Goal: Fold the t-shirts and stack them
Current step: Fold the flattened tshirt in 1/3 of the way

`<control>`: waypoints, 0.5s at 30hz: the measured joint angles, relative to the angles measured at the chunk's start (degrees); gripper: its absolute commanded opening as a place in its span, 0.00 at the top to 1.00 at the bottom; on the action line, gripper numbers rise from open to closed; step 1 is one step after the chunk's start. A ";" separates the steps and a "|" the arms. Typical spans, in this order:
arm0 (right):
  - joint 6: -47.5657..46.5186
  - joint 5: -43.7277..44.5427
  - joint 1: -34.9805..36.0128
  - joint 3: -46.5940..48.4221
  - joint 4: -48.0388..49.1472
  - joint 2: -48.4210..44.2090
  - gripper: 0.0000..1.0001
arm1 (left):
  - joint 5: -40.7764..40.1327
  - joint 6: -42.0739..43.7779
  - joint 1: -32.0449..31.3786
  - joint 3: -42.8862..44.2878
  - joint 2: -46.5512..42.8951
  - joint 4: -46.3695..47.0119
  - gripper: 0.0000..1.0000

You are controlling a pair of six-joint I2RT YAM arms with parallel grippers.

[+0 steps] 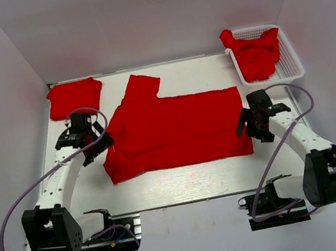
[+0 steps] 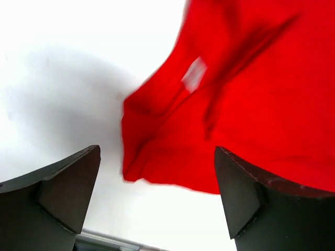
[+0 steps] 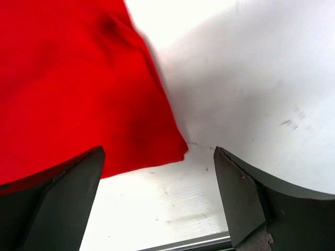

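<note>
Red cloth covers most of the middle of the white table (image 1: 185,184): one t-shirt (image 1: 182,129) lies spread flat and apparently doubled lengthwise, neck end to the left, hem to the right. At the far right corner stands a white mesh basket (image 1: 293,68) holding crumpled t-shirts (image 1: 255,57) waiting their turn. At the far left corner sits a folded t-shirt (image 1: 74,96), the start of the stack.

The left gripper (image 1: 97,146) hovers at the spread shirt's neck end, and the right gripper (image 1: 246,125) at the hem end. Both wrist views show the jaws wide apart with nothing between them, only table and red fabric below, so neither arm holds anything.

One sleeve (image 1: 141,86) sticks out toward the far side, beyond the body's edge. A pale neck label (image 2: 194,74) shows in the left wrist view, and the near hem corner (image 3: 181,148) lies just ahead of the right fingers.

The step in hand looks like the next fold of this shirt. To do it well, the protruding sleeve should probably be laid over the body first, so the outline becomes a plain rectangle. Each pinch should take all layers close to an edge corner, not the top layer alone, or the halves will slide apart. Lifting both ends evenly and laying the cloth down slowly should keep wrinkles out before it goes onto the stack.
</note>
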 measured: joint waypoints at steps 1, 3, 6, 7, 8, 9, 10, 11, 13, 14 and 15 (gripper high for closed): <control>-0.52 0.28 0.00 1.40 -0.39 -0.74 0.10 | -0.22 0.92 0.00 1.79 -0.11 0.35 0.01; -1.75 0.76 0.00 4.63 -0.44 -2.21 0.10 | 0.00 2.86 0.00 4.70 0.07 1.14 0.01; -3.32 1.20 0.00 8.66 0.02 -3.65 0.10 | 2.69 5.62 0.00 6.43 1.14 3.13 0.01; -3.72 1.18 0.00 9.51 0.13 -3.96 0.10 | 4.07 6.47 0.00 6.43 1.60 3.78 0.01; -4.15 1.16 0.00 9.99 0.42 -4.17 0.10 | 5.75 7.10 -0.02 6.21 2.12 4.46 0.01; -4.52 1.16 0.00 10.21 0.66 -4.39 0.10 | 7.21 7.63 -0.09 5.79 2.49 5.18 0.01; -4.83 1.11 0.00 10.21 0.87 -4.48 0.10 | 8.76 8.11 -0.17 4.96 2.73 6.34 0.01; -5.07 1.09 0.00 10.19 0.94 -4.48 0.10 | 10.05 8.37 -0.33 4.02 2.80 7.23 0.01; -5.66 0.83 0.00 10.19 1.20 -4.46 0.10 | 12.22 8.79 -1.03 1.73 2.95 8.94 0.01; -5.81 0.66 0.00 10.19 1.51 -4.46 0.10 | 13.11 8.83 -1.64 0.63 3.23 9.68 0.02; -5.97 0.50 0.00 10.19 1.79 -4.37 0.10 | 13.88 8.85 -2.27 -0.15 3.72 10.32 0.03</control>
